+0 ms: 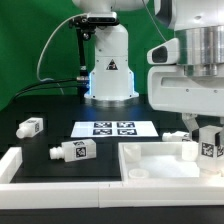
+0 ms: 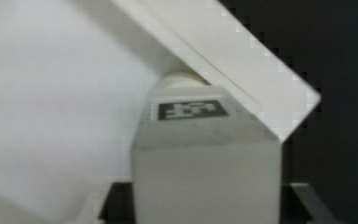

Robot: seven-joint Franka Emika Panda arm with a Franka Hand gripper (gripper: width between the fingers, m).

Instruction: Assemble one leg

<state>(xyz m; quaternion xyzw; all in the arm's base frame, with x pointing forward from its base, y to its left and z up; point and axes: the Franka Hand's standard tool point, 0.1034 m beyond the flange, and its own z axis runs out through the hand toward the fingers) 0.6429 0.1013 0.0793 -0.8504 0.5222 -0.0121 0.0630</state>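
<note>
Wrist view: the jaws are clamped on the leg (image 2: 197, 150), which sits between them at the tabletop (image 2: 51, 100) corner. Hold it straight and push gently.

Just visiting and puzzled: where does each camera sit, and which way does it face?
Exterior view: off the arm, low beside the black table, facing the arm's white base; the claw shows too.
Wrist view: on the wrist, looking past the claw at the small white tagged plastic leg it grips.
Both show that leg and the large white tray-like tabletop.
</note>
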